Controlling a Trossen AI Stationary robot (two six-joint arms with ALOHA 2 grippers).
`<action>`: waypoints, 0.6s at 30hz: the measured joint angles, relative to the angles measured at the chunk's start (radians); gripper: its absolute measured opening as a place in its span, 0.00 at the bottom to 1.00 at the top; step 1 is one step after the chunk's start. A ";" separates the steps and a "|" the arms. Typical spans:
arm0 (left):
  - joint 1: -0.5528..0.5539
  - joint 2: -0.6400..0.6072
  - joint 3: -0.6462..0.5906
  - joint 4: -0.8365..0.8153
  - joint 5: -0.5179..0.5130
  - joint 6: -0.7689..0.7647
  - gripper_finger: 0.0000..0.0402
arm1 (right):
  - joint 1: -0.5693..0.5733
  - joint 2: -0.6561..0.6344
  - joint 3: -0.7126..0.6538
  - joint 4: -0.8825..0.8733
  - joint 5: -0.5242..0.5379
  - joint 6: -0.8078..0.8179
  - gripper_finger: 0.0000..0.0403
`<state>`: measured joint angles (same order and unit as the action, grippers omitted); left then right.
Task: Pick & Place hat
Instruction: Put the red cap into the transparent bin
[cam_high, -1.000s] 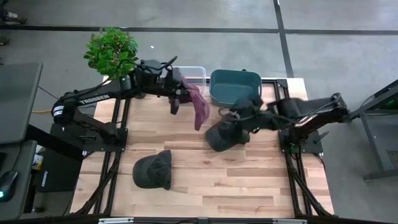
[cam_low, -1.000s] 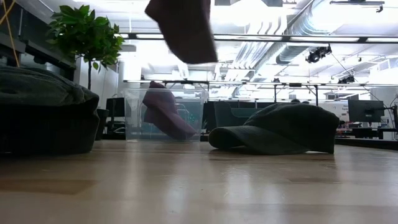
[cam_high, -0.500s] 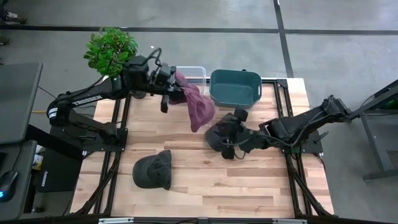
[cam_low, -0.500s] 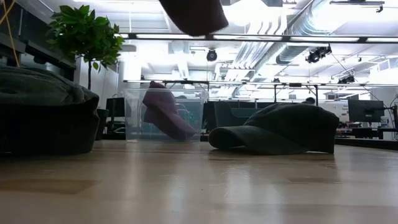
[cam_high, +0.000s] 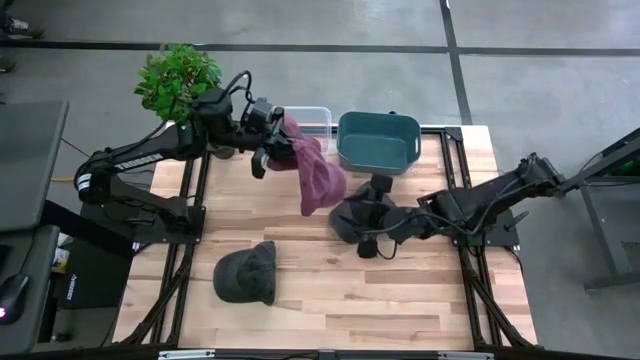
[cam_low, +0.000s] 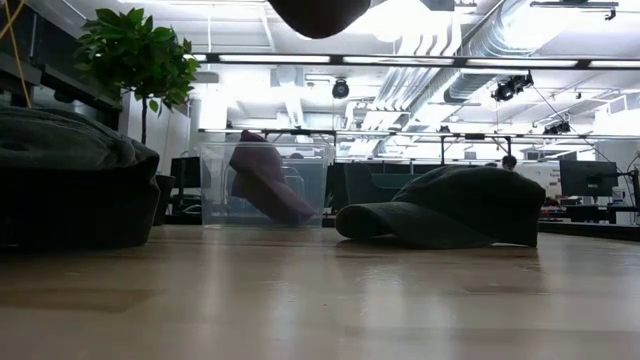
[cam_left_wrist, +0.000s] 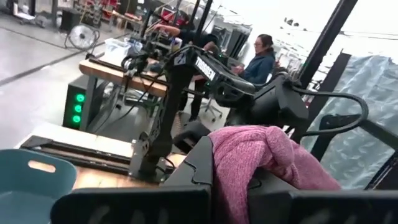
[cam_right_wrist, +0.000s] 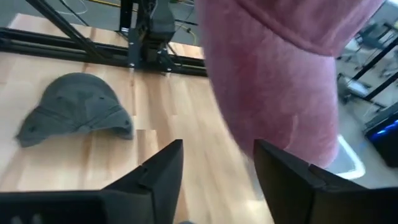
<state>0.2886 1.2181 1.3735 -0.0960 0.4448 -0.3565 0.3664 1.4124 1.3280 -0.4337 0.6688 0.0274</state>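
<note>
**Pink hat aloft by the clear bin**

While the left gripper (cam_high: 268, 142) stays clamped on the pink hat (cam_high: 318, 177), the hat hangs in the air just beside the clear bin (cam_high: 318, 117). Farther from that bin, the right gripper (cam_high: 366, 218) hovers well above a dark cap (cam_high: 345, 217), fingers (cam_right_wrist: 163, 168) parted. Another dark cap (cam_high: 247, 273) lies well apart from the bin.

Overhead camera looks straight down on the whole table (cam_high: 330, 290). The low one sits at tabletop level, facing the room. Left wrist camera looks across toward the room; right wrist camera angles down, close. All catch the pink hat (cam_high: 318, 178).
</note>
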 joint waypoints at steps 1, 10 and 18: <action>0.000 0.000 0.000 -0.001 0.004 -0.009 0.00 | 0.000 0.000 0.004 0.003 0.010 -0.016 0.50; 0.000 0.001 0.000 -0.007 0.131 -0.049 0.00 | 0.000 -0.040 0.007 0.065 0.022 -0.157 0.54; 0.000 0.001 0.000 -0.007 0.273 -0.076 0.00 | 0.000 -0.073 0.008 0.065 -0.009 -0.132 0.54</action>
<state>0.2890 1.2190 1.3735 -0.1029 0.7182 -0.4324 0.3660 1.3394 1.3361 -0.3684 0.6595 -0.1050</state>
